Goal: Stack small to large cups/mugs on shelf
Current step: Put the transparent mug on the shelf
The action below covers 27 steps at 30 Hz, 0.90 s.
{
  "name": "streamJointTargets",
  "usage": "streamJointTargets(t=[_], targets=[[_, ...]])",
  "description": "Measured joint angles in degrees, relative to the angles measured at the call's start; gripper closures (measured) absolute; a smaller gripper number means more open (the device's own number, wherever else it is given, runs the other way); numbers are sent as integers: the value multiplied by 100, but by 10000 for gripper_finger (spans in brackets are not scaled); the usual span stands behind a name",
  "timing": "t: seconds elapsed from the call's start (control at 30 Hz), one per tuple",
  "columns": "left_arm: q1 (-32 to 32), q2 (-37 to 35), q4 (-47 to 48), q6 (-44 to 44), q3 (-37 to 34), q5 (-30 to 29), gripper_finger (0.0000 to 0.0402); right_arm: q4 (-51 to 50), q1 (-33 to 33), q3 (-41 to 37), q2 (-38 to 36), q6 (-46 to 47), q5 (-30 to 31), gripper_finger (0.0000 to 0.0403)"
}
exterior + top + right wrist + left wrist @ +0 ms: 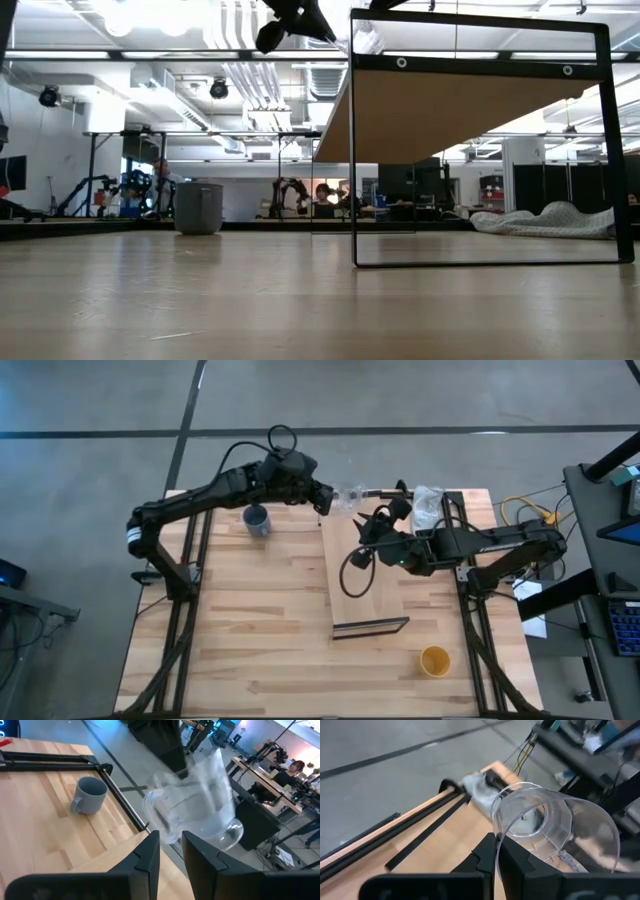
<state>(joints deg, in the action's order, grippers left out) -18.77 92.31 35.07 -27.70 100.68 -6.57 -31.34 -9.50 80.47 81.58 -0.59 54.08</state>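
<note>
Up at the far end of the shelf [365, 585], the left pincer [322, 500] has its fingers pressed together on the rim of the clear glass cup [350, 497], carrying it tipped on its side in the air. The right pincer [368, 525] sits just beside it with its fingers spread, the glass in front of them. The blue-grey mug [257, 520] stands on the table [250, 630] under the left arm, and the yellow-orange cup [435, 660] waits well apart at the near right corner.

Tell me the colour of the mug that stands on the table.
The mug is blue-grey; the right wrist view shows it best.
</note>
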Motion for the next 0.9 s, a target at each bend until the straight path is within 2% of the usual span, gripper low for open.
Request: streamJointTargets(t=[0.1, 0.2, 0.33, 0.57, 0.73, 0.9], targets=[[-30, 73, 208, 777, -11, 104, 402, 1, -4, 0, -113, -22, 0, 327], [-132, 112, 243, 1533, 26, 531, 402, 7, -3, 0, -359, 224, -4, 330], [-381, 103, 185, 1920, 74, 1338, 401, -1, -2, 0, -768, 583, -7, 328], [-744, 459, 627, 2155, 350, 1883, 401, -12, -2, -2, -1222, 915, -68, 332], [-721, 1029, 1140, 2811, 968, 2025, 401, -99, -2, -4, -1276, 963, -295, 331], [-719, 1592, 1800, 3382, 1955, 2043, 401, -533, -2, -10, -1253, 1061, -333, 328]])
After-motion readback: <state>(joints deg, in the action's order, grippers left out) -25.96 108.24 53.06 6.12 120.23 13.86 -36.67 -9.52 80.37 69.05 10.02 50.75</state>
